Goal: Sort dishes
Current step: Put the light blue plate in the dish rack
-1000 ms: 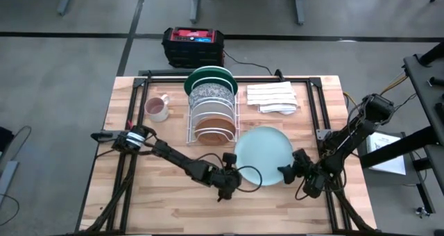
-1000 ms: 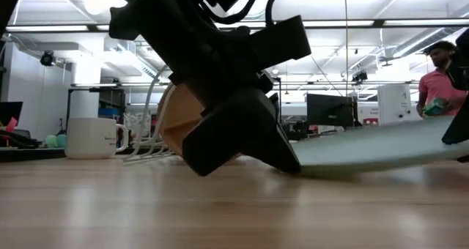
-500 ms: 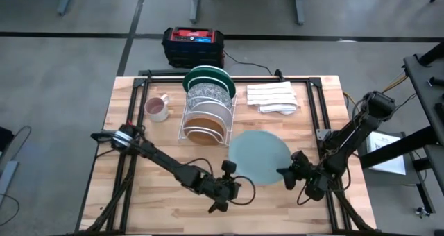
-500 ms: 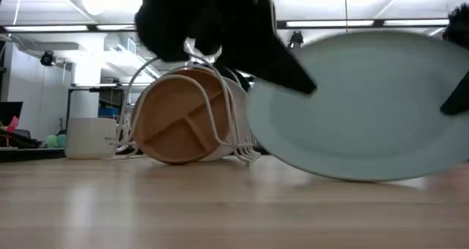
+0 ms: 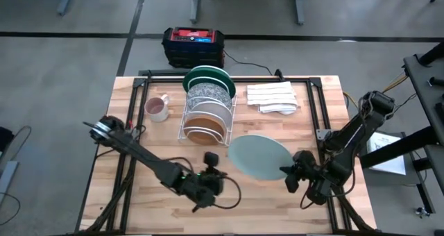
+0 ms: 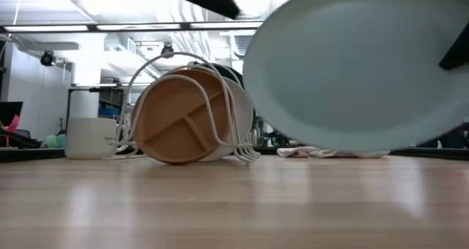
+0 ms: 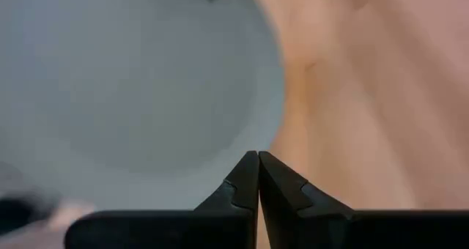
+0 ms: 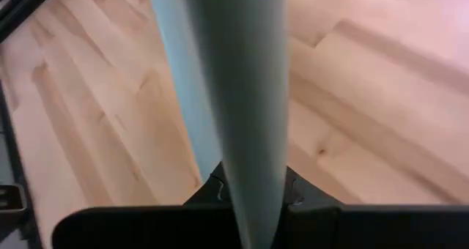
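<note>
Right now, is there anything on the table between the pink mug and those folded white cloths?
Yes. In the high view, the wire dish rack stands between the mug and the cloths, holding upright plates.

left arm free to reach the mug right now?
Probably yes. The left gripper is shut on nothing at the table's near side; the mug stands alone beside the rack. The right gripper holds the pale plate elsewhere.
</note>
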### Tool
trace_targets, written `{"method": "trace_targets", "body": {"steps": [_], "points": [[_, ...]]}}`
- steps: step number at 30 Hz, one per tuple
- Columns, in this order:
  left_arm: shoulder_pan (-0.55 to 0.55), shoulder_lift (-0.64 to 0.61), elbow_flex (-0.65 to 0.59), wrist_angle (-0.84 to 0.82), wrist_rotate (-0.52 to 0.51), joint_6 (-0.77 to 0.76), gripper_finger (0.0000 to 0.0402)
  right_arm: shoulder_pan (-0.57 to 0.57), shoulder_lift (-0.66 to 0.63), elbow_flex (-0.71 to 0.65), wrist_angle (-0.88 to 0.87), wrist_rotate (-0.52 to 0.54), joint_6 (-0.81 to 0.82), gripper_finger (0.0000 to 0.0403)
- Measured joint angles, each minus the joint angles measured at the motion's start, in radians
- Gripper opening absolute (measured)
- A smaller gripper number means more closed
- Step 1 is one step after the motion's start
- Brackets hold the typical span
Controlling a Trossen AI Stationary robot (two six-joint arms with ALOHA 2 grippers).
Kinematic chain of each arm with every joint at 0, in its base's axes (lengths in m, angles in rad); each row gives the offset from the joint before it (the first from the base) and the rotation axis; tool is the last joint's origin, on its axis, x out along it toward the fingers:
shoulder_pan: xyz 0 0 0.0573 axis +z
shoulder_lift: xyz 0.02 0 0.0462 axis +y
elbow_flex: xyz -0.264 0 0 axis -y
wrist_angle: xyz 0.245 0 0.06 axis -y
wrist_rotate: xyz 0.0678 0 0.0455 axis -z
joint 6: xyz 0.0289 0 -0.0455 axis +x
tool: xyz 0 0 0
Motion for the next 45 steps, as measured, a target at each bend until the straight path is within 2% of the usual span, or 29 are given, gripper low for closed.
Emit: {"method": "trace_targets", "body": {"steps": [4, 9, 13, 21, 25, 30, 33, 36, 40, 45], "points": [[-0.026, -0.079, 0.000, -0.243, -0.145, -0.149, 0.0000, 0.000, -0.001, 0.044, -0.096, 0.040, 0.000, 0.0000], [-0.041, -0.151, -0.008, -0.555, -0.246, -0.398, 0.0000, 0.000, -0.002, 0.073, -0.139, 0.086, -0.029, 0.0000], [-0.045, -0.197, -0.049, -0.738, -0.257, -0.568, 0.0000, -0.001, -0.002, 0.090, -0.140, 0.153, -0.086, 0.0000], [-0.044, -0.306, -0.205, -0.911, -0.257, -0.795, 0.0000, -0.001, -0.002, 0.108, -0.168, 0.209, -0.121, 0.0000], [-0.044, -0.374, -0.264, -0.923, -0.262, -0.844, 0.0000, -0.001, -0.018, 0.120, -0.196, 0.214, -0.122, 0.0000], [-0.043, -0.449, -0.340, -0.923, -0.319, -0.884, 0.0000, -0.001, -0.064, 0.128, -0.218, 0.265, -0.155, 0.0000], [-0.041, -0.487, -0.412, -0.921, -0.360, -0.944, 0.0000, -0.004, -0.099, 0.128, -0.231, 0.301, -0.183, 0.0000], [-0.040, -0.514, -0.496, -0.912, -0.359, -1.028, 0.0000, -0.009, -0.134, 0.128, -0.245, 0.331, -0.215, 0.0000], [-0.036, -0.531, -0.586, -0.834, -0.359, -1.122, 0.0000, -0.031, -0.181, 0.128, -0.272, 0.371, -0.254, 0.0000], [-0.035, -0.509, -0.634, -0.718, -0.359, -1.098, 0.0000, -0.073, -0.237, 0.128, -0.275, 0.387, -0.332, 0.0000]]}}
